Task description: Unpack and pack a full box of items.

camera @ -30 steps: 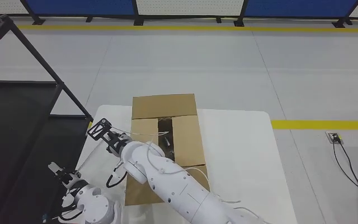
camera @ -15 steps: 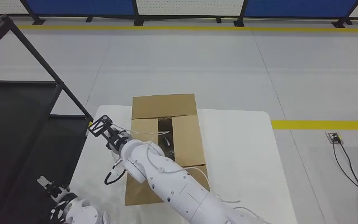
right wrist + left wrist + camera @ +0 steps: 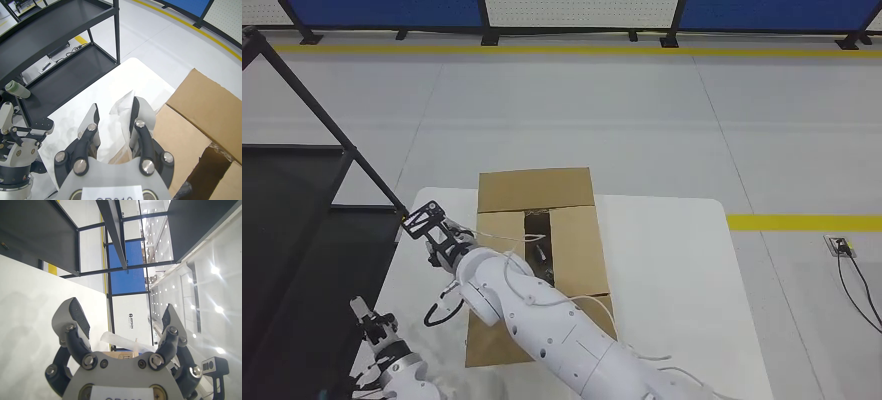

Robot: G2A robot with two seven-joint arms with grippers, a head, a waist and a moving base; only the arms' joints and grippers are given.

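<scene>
White table (image 3: 672,270) edge at the left: your left gripper (image 3: 121,306) hangs there, jaws spread, empty. Next, your right gripper (image 3: 115,105) has its fingers parted, with a white wrapping sheet (image 3: 123,102) lying against one. Right of it, the cardboard box (image 3: 577,250) sits on the table, flaps ajar. Unpacking looks barely begun, with all the packing ahead.

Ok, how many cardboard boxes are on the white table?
1: the brown cardboard box, left of centre on the white table; the arm over it may hide more.

The table (image 3: 672,260) lies open right of the box (image 3: 577,245); shelf rack (image 3: 302,200) crowds left.
</scene>
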